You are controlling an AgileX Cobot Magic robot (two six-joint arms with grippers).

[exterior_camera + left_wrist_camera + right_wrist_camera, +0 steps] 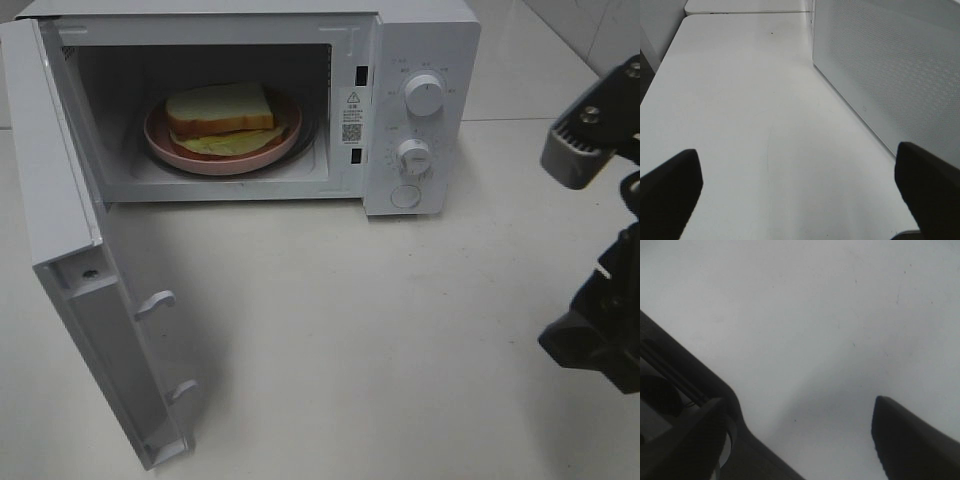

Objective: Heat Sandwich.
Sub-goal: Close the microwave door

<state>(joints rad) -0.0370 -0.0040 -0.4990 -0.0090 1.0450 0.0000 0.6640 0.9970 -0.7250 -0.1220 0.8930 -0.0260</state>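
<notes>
Jaws first, since they sit nearest me. The right gripper (810,440) hangs over bare bench (350,330) with its jaws well apart and nothing between them. In the high view its arm stands at the right edge, clear of the oven's front. The left gripper (800,192) has its jaws spread as wide as they go, also empty. It sits low over the bench, just beside a white dotted panel (880,65). I take that panel for the outer face of the door, though that view alone does not settle it. The high view does not show this gripper at all.

Further in, the door (70,250) is swung wide on the left, its two latch hooks (155,302) exposed, so the opening is free. I reckon both arms are kept off to the sides to leave the door room to swing.

Beyond that is the microwave (420,40). Inside it the pink plate (232,166) rests roughly centred on the cavity floor, which should let it turn freely. The sandwich (220,112) lies flat on the plate and within its rim.

It is deep in the cavity, well apart from both grippers and touched by neither. By my reading loading is done; shutting the door suits the left side, and the dials (424,94) suit the right.
</notes>
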